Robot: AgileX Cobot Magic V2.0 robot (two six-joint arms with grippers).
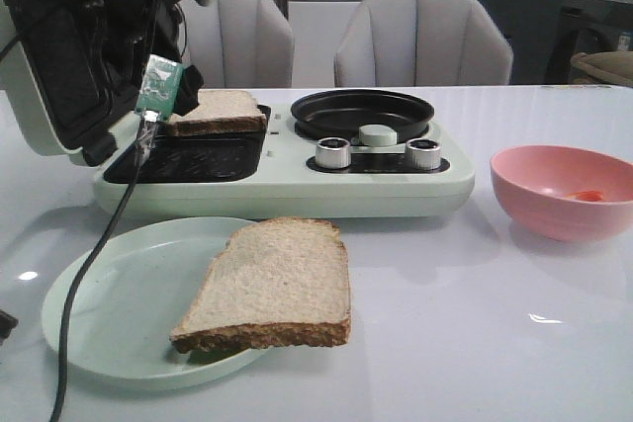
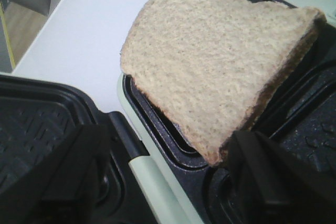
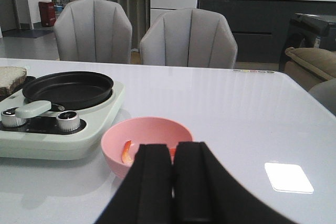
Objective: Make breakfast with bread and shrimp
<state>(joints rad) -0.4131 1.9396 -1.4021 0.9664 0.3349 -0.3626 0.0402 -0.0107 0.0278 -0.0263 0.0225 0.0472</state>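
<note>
One slice of bread, pale and wheat-flecked with a dark brown crust, lies tilted across the black grill plate of the mint-green breakfast maker, its far edge propped on the plate's rim. The left gripper hangs just over the near corner of this slice with its fingers spread apart; whether the right-hand finger touches the crust cannot be told. A second slice rests on the pale green plate in front of the machine, its near corner overhanging the plate's rim. The shrimp shows as small orange-pink pieces inside the pink bowl, to the right of the machine; the right gripper blocks part of the bowl, and its fingers are pressed together, holding nothing.

The left arm and the raised lid hide the grill's left side in the front view. A black cable hangs from the arm across the plate. The round pan sits behind two knobs. The white table is bare to the right of the plate and around the bowl
</note>
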